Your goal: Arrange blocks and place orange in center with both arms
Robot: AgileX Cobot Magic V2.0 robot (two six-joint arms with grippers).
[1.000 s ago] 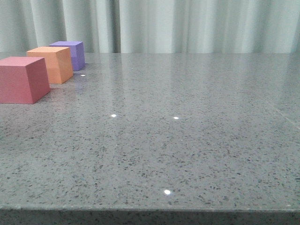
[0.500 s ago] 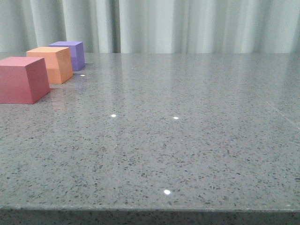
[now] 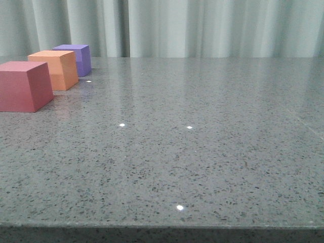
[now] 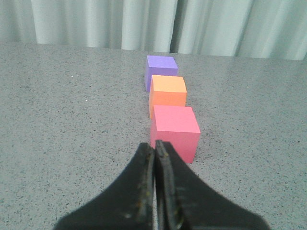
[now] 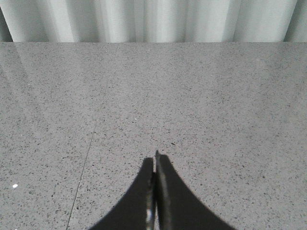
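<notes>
Three cubes stand in a row at the table's left: the red-pink cube nearest, the orange cube in the middle, the purple cube farthest. They also show in the left wrist view: red-pink, orange, purple. My left gripper is shut and empty, its tips high up and well back from the red-pink cube. My right gripper is shut and empty over bare table, with no cube in its view. Neither gripper shows in the front view.
The grey speckled table runs to a front edge close to the camera. Pale curtains hang behind its far edge. A thin seam line crosses the tabletop in the right wrist view.
</notes>
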